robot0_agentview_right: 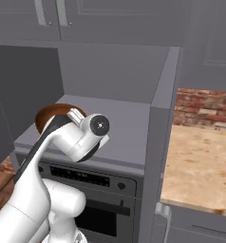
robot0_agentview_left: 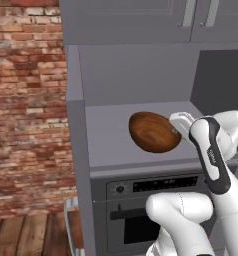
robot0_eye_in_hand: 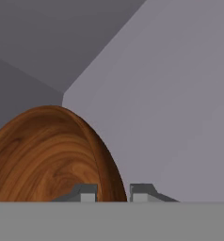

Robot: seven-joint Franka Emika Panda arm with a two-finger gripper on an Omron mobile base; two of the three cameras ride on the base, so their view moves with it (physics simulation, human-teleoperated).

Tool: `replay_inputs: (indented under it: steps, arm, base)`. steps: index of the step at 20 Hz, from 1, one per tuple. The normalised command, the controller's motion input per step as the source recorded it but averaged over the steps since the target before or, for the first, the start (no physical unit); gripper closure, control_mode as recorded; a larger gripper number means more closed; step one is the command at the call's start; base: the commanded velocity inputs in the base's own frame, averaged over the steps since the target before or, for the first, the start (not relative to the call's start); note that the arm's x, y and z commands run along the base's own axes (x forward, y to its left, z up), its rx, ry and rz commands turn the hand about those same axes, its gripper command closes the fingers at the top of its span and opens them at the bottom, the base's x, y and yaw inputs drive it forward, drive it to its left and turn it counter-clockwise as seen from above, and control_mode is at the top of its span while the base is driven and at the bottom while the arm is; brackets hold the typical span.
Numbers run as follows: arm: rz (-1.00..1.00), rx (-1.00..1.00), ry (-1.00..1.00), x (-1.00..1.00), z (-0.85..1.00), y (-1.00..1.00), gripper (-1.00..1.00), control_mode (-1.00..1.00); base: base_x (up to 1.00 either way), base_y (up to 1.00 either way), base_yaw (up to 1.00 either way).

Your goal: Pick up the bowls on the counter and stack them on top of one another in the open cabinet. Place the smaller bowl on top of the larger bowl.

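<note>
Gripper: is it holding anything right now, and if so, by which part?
Yes. The gripper holds the brown bowl by its rim, one finger inside the wall and one outside, tilted over the cabinet shelf.

Brown larger bowl (robot0_agentview_right: 52, 112) held over the open cabinet (robot0_agentview_right: 129, 128) shelf, behind the arm (robot0_agentview_right: 62, 142)

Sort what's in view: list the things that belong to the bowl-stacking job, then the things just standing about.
Part of the job:
- larger bowl, tilted, its rim pinched by the gripper
- open cabinet, its grey shelf under the bowl
- counter, off to the right

Just there:
- oven below the shelf
- brick wall
- upper cabinet doors
</note>
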Motion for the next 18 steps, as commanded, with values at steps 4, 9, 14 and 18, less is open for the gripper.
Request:
replay_inputs:
  steps: [4,9,14,18]
  arm:
    - [0.0,0.0,0.0,0.0,0.0,0.0,1.0,1.0]
    - [0.0,0.0,0.0,0.0,0.0,0.0,1.0,1.0]
    - [0.0,0.0,0.0,0.25,-0.06,0.03,1.0,-1.0]
    - [-0.03,0.0,0.03,0.49,-0.06,0.12,1.0,-1.0]
  base:
    - [0.62,0.01,0.0]
    - [0.62,0.02,0.0]
    - [0.38,0.02,0.0]
    - [0.0,0.0,0.0]
